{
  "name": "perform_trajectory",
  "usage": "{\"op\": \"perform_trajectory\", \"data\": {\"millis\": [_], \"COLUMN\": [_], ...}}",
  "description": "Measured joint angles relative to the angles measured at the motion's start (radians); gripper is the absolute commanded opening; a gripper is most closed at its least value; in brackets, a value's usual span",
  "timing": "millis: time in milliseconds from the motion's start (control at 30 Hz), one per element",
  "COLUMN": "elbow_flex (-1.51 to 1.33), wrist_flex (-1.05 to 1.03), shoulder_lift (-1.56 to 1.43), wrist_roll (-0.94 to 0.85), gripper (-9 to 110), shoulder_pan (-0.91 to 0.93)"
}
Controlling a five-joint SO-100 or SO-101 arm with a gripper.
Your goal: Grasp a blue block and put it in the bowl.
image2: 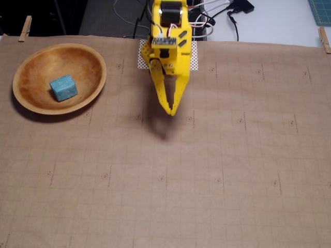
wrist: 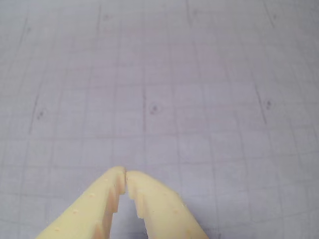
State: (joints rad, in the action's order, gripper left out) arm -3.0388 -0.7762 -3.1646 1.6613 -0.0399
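In the fixed view the light-blue block (image2: 63,87) lies inside the wooden bowl (image2: 94,58) at the far left of the brown mat. My yellow gripper (image2: 171,112) hangs over the mat's middle, well to the right of the bowl, shut and empty. In the wrist view the gripper (wrist: 125,173) enters from the bottom edge with its fingertips together over bare gridded mat. Block and bowl are out of the wrist view.
The brown gridded mat (image2: 207,170) covers the table, held by wooden clips (image2: 25,28) at the back corners. Cables (image2: 222,18) and the arm's base lie behind the mat's back edge.
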Motion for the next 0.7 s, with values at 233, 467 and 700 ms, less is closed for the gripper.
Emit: {"op": "perform_trajectory", "data": {"millis": [233,467,700], "elbow_flex": [-0.115,-0.112,-0.112], "wrist_flex": [-0.064,-0.356,-0.486], "shoulder_lift": [-0.176,-0.264,-0.265], "wrist_roll": [-0.061,-0.071,-0.071], "gripper": [-3,-3,-3], "shoulder_pan": [0.002,0.002,0.002]}}
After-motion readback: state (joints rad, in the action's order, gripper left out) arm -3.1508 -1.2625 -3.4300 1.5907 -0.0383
